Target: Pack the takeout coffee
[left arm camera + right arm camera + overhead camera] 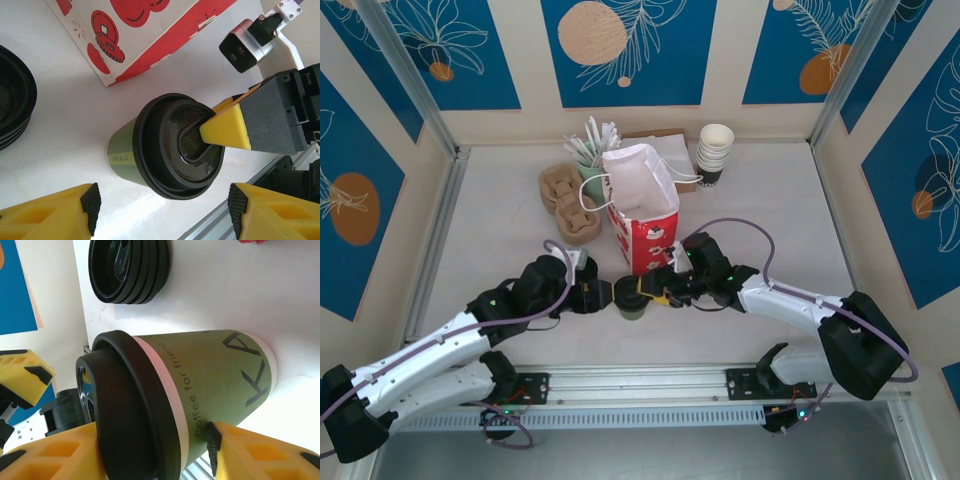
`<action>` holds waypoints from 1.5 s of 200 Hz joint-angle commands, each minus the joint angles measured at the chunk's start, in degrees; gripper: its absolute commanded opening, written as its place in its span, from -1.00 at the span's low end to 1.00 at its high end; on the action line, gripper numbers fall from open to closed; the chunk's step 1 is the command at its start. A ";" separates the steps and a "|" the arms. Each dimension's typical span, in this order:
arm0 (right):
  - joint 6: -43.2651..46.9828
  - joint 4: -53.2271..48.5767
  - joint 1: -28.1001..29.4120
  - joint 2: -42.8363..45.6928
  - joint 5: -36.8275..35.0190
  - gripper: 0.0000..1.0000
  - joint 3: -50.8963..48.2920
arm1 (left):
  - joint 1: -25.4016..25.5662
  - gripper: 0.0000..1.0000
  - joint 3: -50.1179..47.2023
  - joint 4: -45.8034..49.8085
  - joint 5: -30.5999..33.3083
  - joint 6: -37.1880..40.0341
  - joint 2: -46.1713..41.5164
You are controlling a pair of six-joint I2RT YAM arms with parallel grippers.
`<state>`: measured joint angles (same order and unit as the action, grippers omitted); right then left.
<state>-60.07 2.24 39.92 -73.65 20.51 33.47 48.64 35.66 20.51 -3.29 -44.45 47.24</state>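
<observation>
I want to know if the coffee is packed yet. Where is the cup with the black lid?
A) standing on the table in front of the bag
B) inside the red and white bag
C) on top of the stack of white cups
A: the takeout coffee stands on the table just in front of the red and white bag, not inside it.

White table [770, 200]. Standing on it: red-and-white bag [645, 235] mid-table; brown carriers [570, 205] just left of bag; cup of sticks [590, 165] behind carriers; cup stack [714, 152] far right; coffee [632, 302] upright before bag; black lids [129, 271] near coffee.
</observation>
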 commanded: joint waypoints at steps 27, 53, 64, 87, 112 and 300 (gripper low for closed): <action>-3.48 1.63 2.94 -3.23 -4.24 0.06 1.04 | -0.99 0.39 -1.09 0.90 1.18 -0.39 -2.06; -2.92 -0.05 2.96 -3.00 -4.60 0.10 1.79 | -1.43 0.39 -0.94 1.78 1.66 -1.07 -2.55; -2.45 -1.69 2.87 -2.60 -4.81 0.13 2.35 | -1.78 0.39 -0.65 2.38 2.04 -1.31 -2.59; -1.50 -5.20 2.28 -0.93 -5.71 0.15 3.31 | -2.65 0.40 0.62 3.68 2.58 -1.43 -2.55; -0.39 -9.44 0.67 1.35 -5.62 0.18 4.19 | -3.75 0.40 2.83 5.12 3.15 -0.88 -2.44; 15.20 -39.27 -17.72 15.19 1.33 0.21 26.12 | -26.09 0.44 23.29 12.45 -2.56 4.94 10.87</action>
<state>-49.60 -31.03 26.09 -59.13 18.09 55.66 25.80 56.34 32.21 -4.01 -41.34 56.80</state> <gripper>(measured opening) 0.608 0.720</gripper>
